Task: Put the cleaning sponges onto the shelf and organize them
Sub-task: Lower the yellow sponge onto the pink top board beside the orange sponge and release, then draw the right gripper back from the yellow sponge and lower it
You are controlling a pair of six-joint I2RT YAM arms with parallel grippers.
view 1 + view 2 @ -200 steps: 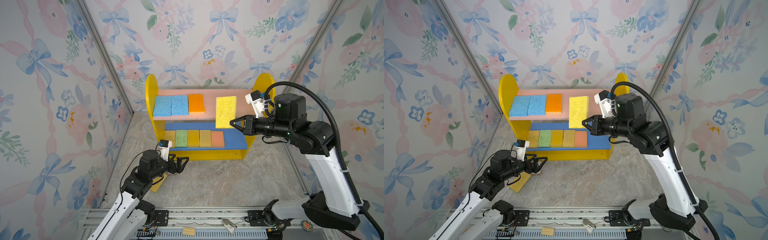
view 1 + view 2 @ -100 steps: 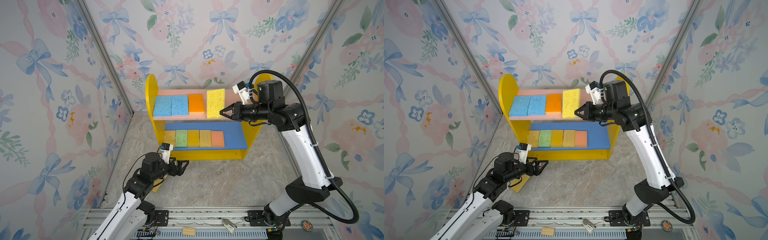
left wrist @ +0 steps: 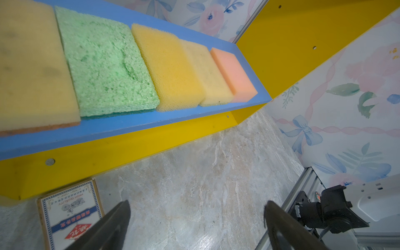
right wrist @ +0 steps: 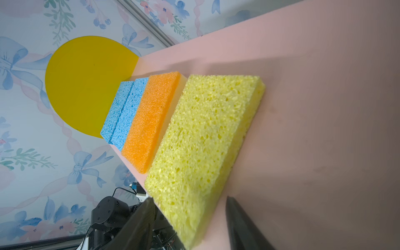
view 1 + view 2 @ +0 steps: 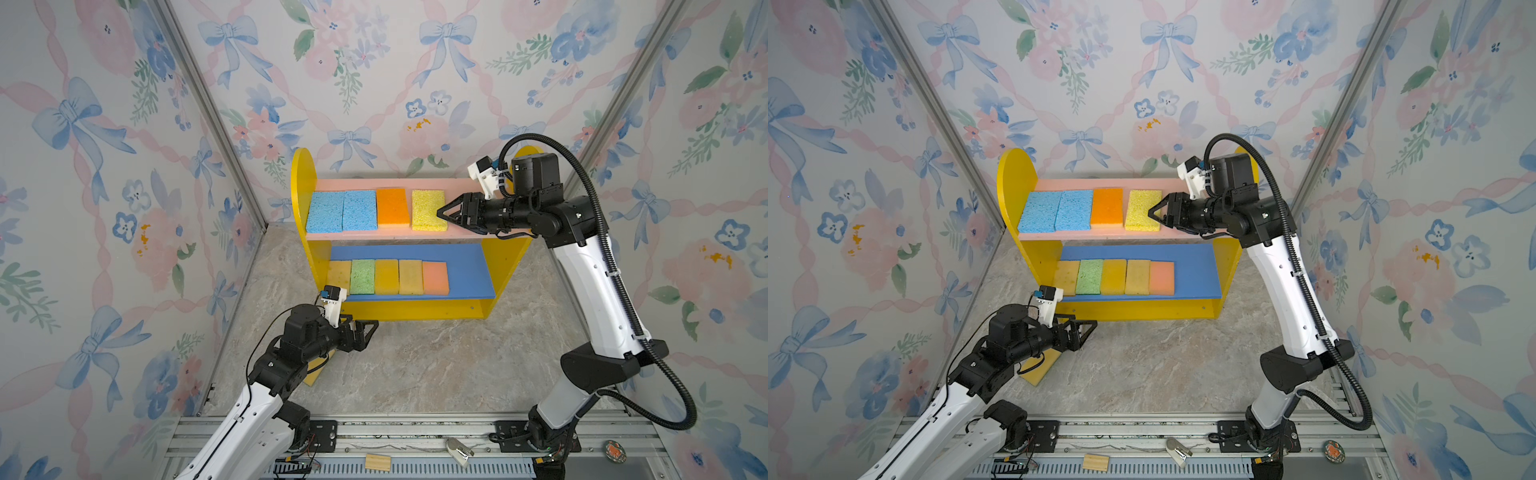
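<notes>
Carried earlier, yellow sponge (image 5: 428, 210) now lies flat on shelf (image 5: 301, 178) top board; right fingers (image 4: 240, 229) apart at its edge; left fingers (image 3: 108, 227) apart.

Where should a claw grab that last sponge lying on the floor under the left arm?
Probably grip the mustard sponge across its narrow width, on the two long edges, straight down from above. It lies flat on the table, so only its thin sides can be pinched; the left arm hides part.

Bright, even, diffuse light in both top views, soft shadow beneath the pink upper shelf board (image 5: 357, 184), dark fingers (image 3: 108, 227) of the left tool (image 3: 197, 203) blurred, nearest mustard foam sponge (image 3: 32, 71) soft-focused.
</notes>
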